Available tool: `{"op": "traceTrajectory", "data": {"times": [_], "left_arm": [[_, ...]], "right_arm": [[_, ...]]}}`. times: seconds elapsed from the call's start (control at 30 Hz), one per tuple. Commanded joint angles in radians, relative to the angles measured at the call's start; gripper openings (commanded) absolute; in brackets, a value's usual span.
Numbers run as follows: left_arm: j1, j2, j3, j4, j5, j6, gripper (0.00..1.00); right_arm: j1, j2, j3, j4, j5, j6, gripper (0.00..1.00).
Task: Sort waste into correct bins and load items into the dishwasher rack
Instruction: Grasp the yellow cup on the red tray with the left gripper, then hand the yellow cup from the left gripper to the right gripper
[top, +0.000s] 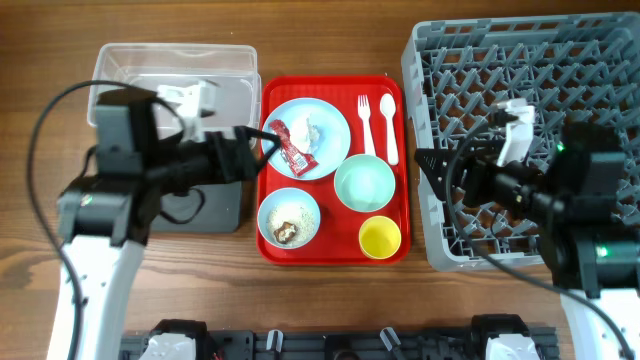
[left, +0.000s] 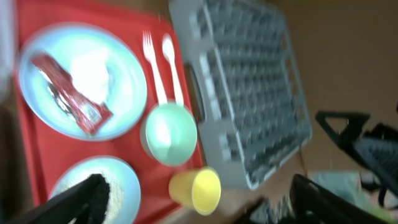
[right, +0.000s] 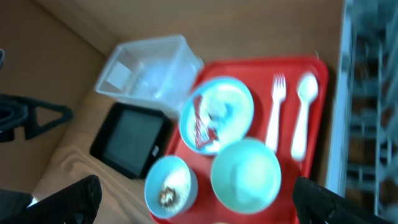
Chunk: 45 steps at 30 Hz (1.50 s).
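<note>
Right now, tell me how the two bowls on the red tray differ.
The pale blue bowl holds white rice and brown bits; the mint green bowl looks empty. The pale blue bowl sits toward the black bin, the mint green bowl toward the dishwasher rack. Both stand upright on the red tray, similar in size.

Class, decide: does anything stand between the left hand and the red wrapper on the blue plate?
Nothing visible does. The open left hand is at the left edge of the red tray; the wrapper lies uncovered on the plate just beyond it, tissue on its far side.
</note>
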Motion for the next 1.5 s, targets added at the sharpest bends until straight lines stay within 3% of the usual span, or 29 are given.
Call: {"op": "traceTrajectory", "data": {"times": [0.0, 0.13, 0.23, 0.37, 0.63, 0.7, 0.73, 0.77, 0.9, 1.1, 1.27, 1.33, 1.47], "left_arm": [[-0.175, 0.074, 0.015, -0.056, -0.156, 0.032, 0.86], [-0.443, 0.187, 0.015, -0.114, -0.434, 0.002, 0.7], [-0.565, 0.279, 0.015, -0.09, -0.444, -0.091, 0.63], [-0.711, 0.419, 0.015, -0.008, -0.454, -0.09, 0.54], [-0.811, 0.581, 0.015, 0.049, -0.599, -0.112, 0.49], [-0.811, 0.596, 0.015, 0.051, -0.598, -0.112, 0.35], [-0.811, 0.598, 0.015, 0.05, -0.598, -0.112, 0.15], [-0.811, 0.594, 0.016, 0.05, -0.598, -0.112, 0.04], [-0.787, 0.554, 0.019, 0.03, -0.581, -0.112, 0.04], [-0.493, 0.278, 0.019, -0.018, -0.104, -0.064, 0.04], [-0.103, 0.151, 0.019, 0.091, 0.436, -0.055, 0.04], [-0.029, 0.151, 0.019, 0.128, 0.61, -0.056, 0.04], [0.001, 0.152, 0.019, 0.143, 0.748, -0.056, 0.04]], "right_arm": [[-0.003, 0.043, 0.018, -0.057, 0.139, 0.043, 1.0], [-0.003, 0.055, 0.018, -0.052, 0.149, 0.058, 1.0], [-0.003, 0.055, 0.018, -0.037, 0.15, 0.084, 1.0], [-0.003, 0.056, 0.018, -0.023, 0.152, 0.114, 1.0], [-0.003, 0.056, 0.018, -0.023, 0.152, 0.114, 1.0], [-0.003, 0.056, 0.018, -0.023, 0.152, 0.114, 1.0], [-0.003, 0.056, 0.018, -0.023, 0.152, 0.114, 1.0], [-0.003, 0.056, 0.018, -0.023, 0.152, 0.114, 1.0], [-0.003, 0.055, 0.018, -0.026, 0.15, 0.114, 1.0], [-0.003, 0.055, 0.018, -0.021, 0.109, 0.109, 1.0], [0.061, 0.064, 0.018, 0.163, -0.333, 0.074, 0.89], [0.142, 0.064, 0.018, 0.272, -0.441, 0.074, 0.89], [0.307, 0.069, 0.018, 0.462, -0.492, 0.073, 0.9]]}}
